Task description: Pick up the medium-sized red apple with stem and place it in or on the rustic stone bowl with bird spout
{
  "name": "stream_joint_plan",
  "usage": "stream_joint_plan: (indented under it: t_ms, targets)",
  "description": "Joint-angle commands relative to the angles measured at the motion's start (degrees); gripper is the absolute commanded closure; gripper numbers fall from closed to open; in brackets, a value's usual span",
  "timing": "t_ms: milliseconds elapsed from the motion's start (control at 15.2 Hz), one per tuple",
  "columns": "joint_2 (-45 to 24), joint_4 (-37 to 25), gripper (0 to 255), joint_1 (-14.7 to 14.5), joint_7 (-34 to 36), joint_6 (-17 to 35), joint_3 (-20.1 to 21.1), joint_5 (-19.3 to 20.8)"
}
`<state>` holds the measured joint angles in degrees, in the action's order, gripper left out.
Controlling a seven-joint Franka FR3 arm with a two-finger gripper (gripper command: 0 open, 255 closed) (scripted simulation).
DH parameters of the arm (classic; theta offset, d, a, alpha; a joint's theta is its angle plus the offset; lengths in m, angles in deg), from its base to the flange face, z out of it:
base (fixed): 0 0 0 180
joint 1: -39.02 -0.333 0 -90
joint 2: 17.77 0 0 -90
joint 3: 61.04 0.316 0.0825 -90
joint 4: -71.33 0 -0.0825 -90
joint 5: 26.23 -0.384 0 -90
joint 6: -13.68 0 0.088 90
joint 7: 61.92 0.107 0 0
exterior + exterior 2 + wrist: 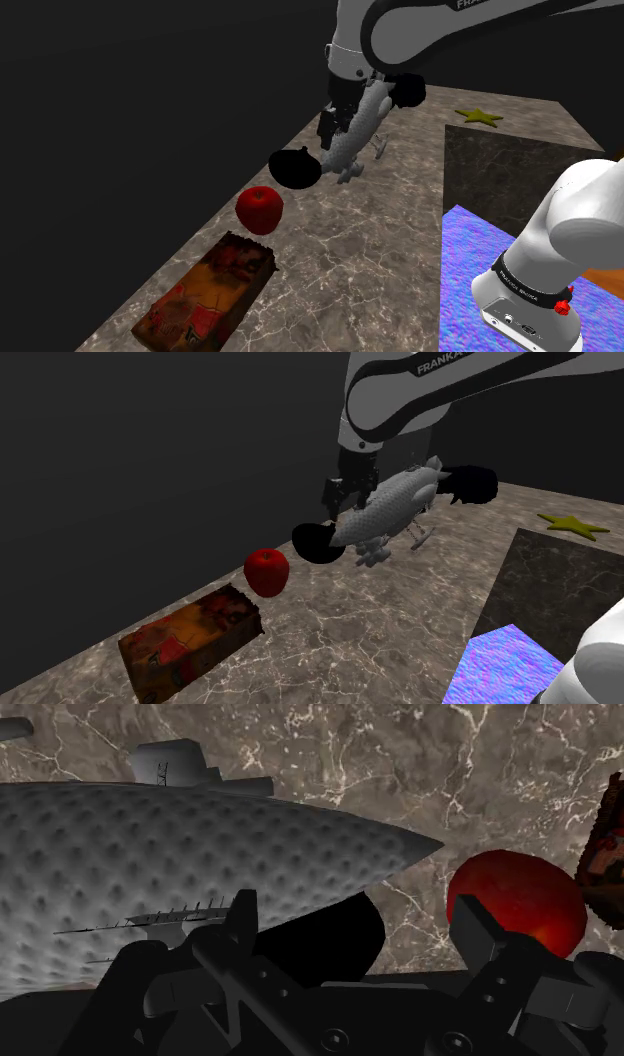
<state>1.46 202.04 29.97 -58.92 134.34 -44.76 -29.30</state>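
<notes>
the apple (260, 208) is deep red. the counter (380, 250) is brown-grey marble with white veins. the long rounded body (390, 502) is grey and dimpled all over, with a black rounded shape (296, 168) at its end. the star (478, 116) is dull yellow, the block (208, 292) mottled red, orange and dark brown, the stand (465, 290) rippled blue-violet.

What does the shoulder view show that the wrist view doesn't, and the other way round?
The shoulder view adds the yellow star, the white arm and its blue-patterned stand. The wrist view adds a close look at the pincer, its black fingers standing apart. Both share the red apple, the grey dimpled object, the reddish-brown box and the marbled surface.
</notes>
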Motion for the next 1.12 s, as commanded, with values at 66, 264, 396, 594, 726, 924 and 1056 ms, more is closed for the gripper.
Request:
stream_joint_plan:
  t_ms: [66, 264, 396, 594, 726, 924, 1056]
  targets:
    - [-4.69, -2.65, 0, -1.12, 0.09, 2.87, 2.17, 1.00]
    - [-9.52, -5.72, 0, -2.16, 0.55, 5.33, 4.33, 2.69]
    - [-12.77, -7.92, 0, -2.89, 1.00, 6.76, 5.71, 4.16]
    - [-17.71, -11.47, 0, -4.16, 1.87, 8.54, 7.60, 6.86]
    - [-21.03, -13.99, 0, -5.18, 2.56, 9.49, 8.71, 8.96]
    - [-25.75, -17.75, 0, -6.94, 3.56, 10.50, 9.94, 12.18]
    - [-26.77, -17.42, 0, -7.09, 4.04, 11.72, 9.78, 12.90]
